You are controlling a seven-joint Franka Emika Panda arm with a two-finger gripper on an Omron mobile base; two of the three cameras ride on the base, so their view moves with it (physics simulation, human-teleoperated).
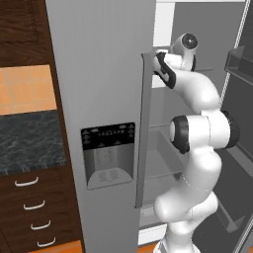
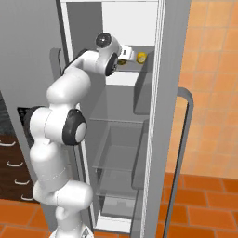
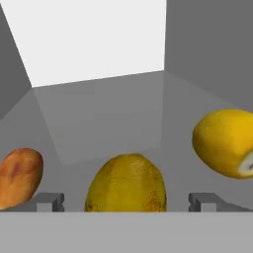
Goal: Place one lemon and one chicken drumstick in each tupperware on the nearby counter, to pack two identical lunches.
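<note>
We have the gripper reaching onto an upper fridge shelf, and the fingers stand spread apart with nothing clamped, the near lemon sitting between them.

That lemon looks firm and light, with a pebbled, slightly waxy rind. We judge it stiff enough to take a solid squeeze without bruising, but round enough to roll or squirt out if pinched off-centre. The best hold should be across its widest middle, both fingers level with its belly, not near the tapered top.

By our count, the hand view shows 2 lemons: the 1 between the fingers and a second lemon off to the right, paler and tilted, well apart from the first. There is 1 chicken drumstick at the left, reddish-brown and rounded; we expect it to be softer and greasier, so more prone to slip. In the right base view, 1 of the lemons shows just beyond the hand.

The worktop lies left of the fridge; we count 0 tupperwares there.
</note>
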